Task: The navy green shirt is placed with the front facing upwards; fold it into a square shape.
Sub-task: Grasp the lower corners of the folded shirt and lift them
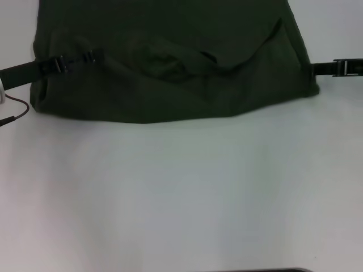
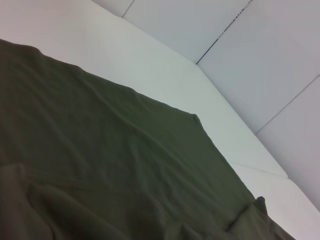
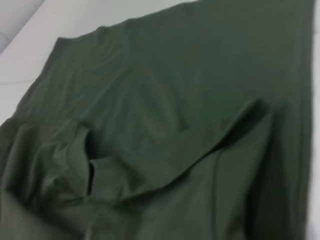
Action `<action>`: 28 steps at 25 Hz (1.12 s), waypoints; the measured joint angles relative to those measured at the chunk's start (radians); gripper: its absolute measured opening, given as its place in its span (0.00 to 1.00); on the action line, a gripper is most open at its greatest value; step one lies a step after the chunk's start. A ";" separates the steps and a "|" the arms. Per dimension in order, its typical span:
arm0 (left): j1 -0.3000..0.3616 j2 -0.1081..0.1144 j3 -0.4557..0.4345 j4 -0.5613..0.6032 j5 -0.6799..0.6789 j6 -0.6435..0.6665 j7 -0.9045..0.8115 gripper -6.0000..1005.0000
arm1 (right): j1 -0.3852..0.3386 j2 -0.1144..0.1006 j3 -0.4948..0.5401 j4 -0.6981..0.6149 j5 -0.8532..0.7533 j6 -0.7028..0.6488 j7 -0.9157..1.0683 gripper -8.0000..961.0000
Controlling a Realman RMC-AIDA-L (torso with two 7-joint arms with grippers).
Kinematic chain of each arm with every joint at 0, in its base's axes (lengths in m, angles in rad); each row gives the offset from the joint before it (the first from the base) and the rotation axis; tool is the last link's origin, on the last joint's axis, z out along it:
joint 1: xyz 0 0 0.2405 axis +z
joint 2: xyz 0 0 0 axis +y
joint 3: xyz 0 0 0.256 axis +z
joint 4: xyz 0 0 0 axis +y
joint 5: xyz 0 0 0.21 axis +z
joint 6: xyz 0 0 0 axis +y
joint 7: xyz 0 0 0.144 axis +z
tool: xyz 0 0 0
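While your left gripper lies on the navy green shirt's left edge, its fingers are open | shirt spreads across the white table's far side | your right gripper sits just off the shirt's right edge, finger state unclear

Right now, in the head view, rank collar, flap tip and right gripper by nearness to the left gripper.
1. The collar, centre-left, nearest the left gripper.
2. The flap tip, upper right of the navy green shirt.
3. The right gripper, past its right edge.
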State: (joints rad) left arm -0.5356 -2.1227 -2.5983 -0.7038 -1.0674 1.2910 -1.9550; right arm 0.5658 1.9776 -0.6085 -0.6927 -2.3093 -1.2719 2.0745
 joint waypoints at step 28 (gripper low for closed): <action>0.007 -0.002 0.001 0.010 0.000 0.005 0.029 0.87 | -0.005 0.029 -0.001 0.002 0.004 0.043 -0.025 0.64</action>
State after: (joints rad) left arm -0.5288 -2.1245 -2.5972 -0.6933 -1.0676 1.2957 -1.9263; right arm 0.5606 2.0067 -0.6094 -0.6907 -2.3054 -1.2287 2.0498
